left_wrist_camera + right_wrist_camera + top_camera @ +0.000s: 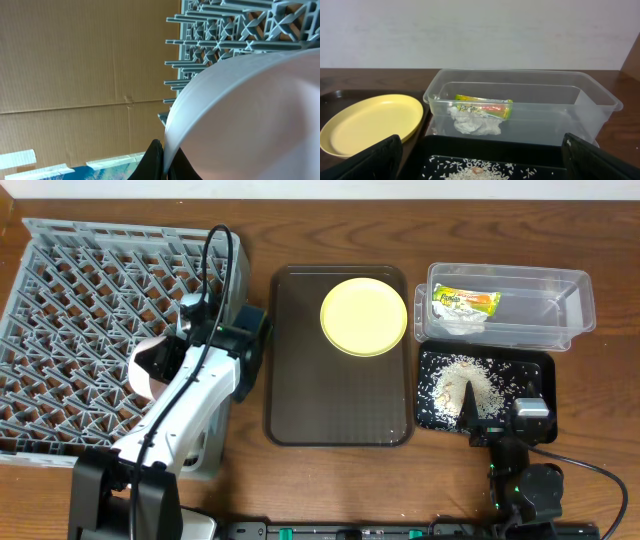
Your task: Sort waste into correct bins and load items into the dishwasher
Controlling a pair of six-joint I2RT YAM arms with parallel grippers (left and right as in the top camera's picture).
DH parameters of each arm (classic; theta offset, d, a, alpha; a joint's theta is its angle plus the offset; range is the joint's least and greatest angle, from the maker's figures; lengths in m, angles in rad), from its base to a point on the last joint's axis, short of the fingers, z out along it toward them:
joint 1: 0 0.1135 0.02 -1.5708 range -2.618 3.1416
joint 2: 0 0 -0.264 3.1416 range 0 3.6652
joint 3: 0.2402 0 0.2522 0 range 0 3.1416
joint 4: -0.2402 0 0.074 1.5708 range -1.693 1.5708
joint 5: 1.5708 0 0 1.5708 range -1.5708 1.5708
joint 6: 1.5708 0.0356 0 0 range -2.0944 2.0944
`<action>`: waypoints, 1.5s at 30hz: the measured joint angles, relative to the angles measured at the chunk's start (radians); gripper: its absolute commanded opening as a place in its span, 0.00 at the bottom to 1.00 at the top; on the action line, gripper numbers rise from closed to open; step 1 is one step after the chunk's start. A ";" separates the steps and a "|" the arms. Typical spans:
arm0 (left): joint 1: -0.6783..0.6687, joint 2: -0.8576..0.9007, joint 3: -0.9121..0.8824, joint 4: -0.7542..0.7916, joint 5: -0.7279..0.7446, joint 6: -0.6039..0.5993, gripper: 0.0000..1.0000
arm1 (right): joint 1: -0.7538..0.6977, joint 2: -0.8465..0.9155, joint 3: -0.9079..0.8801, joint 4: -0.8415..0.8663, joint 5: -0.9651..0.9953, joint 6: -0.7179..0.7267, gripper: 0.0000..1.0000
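My left gripper (162, 364) hovers over the right part of the grey dishwasher rack (70, 300), shut on the rim of a pale bowl (143, 376). In the left wrist view the bowl (250, 115) fills the lower right of the frame, its rim pinched between the black fingers (155, 162), with rack pegs (225, 30) behind. The yellow plate (363, 316) lies on the brown tray (335, 395). The clear tub (540, 305) holds the snack wrapper (484, 106) and a crumpled scrap (475, 124). Rice grains (465, 385) lie in the black tray (535, 370). My right gripper (481, 150) stands open and empty at that tray's near edge.
The brown serving tray sits between the rack and the two bins. Bare wooden table (600, 400) shows to the right of the bins and along the front edge. A cardboard wall (75, 65) appears behind the rack in the left wrist view.
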 measured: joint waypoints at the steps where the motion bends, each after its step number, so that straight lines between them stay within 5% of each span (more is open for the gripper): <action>1: 0.006 0.000 0.000 0.006 -0.001 0.000 0.06 | 0.000 0.000 0.000 0.000 0.000 0.000 0.99; 23: 0.014 0.042 0.000 0.014 0.019 0.000 0.06 | 0.000 0.000 0.000 0.000 0.000 0.000 0.99; 33: -0.084 0.043 0.000 -0.021 0.095 0.000 0.17 | 0.000 0.000 0.000 0.000 0.000 0.000 0.99; 35: -0.099 0.044 0.000 -0.018 0.133 -0.001 0.40 | 0.000 0.000 0.000 0.000 0.000 0.000 0.99; 36: -0.101 0.044 0.000 -0.021 0.146 -0.006 0.65 | 0.000 0.000 0.000 0.000 0.000 0.000 0.99; 37: -0.102 0.045 0.000 -0.031 0.171 -0.010 0.77 | 0.000 0.000 0.000 0.000 0.000 0.000 0.99; 45: -0.113 0.053 0.085 -0.125 0.431 -0.061 0.86 | 0.000 0.000 0.000 0.000 0.000 0.000 0.99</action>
